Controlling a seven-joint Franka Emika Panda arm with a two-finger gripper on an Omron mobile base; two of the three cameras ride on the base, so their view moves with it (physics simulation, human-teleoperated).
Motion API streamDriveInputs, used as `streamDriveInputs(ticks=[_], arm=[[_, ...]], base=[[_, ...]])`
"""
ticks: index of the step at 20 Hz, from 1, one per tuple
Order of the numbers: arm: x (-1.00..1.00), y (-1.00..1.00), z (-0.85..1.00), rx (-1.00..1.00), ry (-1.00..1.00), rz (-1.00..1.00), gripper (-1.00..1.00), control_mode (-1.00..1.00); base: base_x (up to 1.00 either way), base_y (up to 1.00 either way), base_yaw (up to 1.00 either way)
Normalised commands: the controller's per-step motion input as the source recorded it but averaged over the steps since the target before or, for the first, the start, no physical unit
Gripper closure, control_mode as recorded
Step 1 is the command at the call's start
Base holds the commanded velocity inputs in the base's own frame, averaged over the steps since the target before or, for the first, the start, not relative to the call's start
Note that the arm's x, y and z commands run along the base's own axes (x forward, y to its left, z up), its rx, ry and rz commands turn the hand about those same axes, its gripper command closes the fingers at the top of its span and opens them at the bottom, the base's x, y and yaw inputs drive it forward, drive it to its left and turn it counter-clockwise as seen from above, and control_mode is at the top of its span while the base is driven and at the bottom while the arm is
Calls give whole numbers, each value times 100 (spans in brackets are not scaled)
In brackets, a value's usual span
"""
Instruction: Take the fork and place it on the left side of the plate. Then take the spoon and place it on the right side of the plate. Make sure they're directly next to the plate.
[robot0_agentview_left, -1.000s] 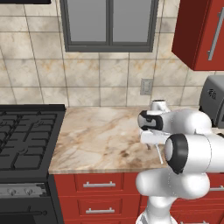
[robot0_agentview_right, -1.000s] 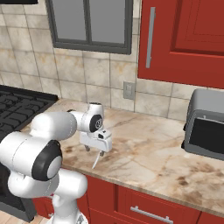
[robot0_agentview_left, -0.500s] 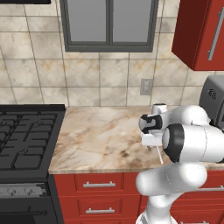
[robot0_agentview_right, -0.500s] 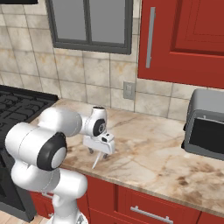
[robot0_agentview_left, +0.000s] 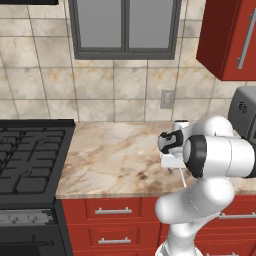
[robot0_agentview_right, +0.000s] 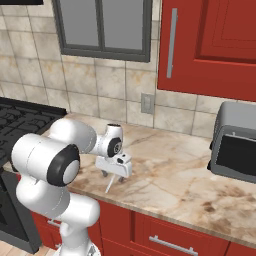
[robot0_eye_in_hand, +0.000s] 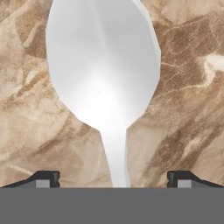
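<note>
In the hand view the white spoon (robot0_eye_in_hand: 103, 65) lies flat on the marble counter, its round bowl far from the hand and its thin handle running back between my fingertips (robot0_eye_in_hand: 46, 177). My gripper (robot0_eye_in_hand: 113, 177) is open, one tip on each side of the handle, with no visible contact. From the right base view the gripper (robot0_agentview_right: 113, 175) hovers low over the counter, and the spoon's handle (robot0_agentview_right: 108, 186) pokes out beneath it toward the front edge. In the left base view the gripper (robot0_agentview_left: 171, 167) is above the handle (robot0_agentview_left: 184, 179). The fork and the plate are out of view.
A grey toaster oven (robot0_agentview_right: 234, 146) stands on the counter at the right, against the wall. A black stove (robot0_agentview_left: 30, 155) borders the counter on the left. The counter's front edge (robot0_agentview_right: 150, 207) runs close to the spoon. Red cabinets hang above.
The arm's elbow has swung and the hand has dropped a little closer to the counter over the spoon. The spoon has not moved.
</note>
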Motion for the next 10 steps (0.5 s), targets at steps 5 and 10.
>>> streamDriveInputs(ticks=[5,10], arm=[[0,-6,-9,0,0,0,100,-100],[0,-10,0,0,0,0,100,-100]], base=[[0,0,0],[0,0,0]])
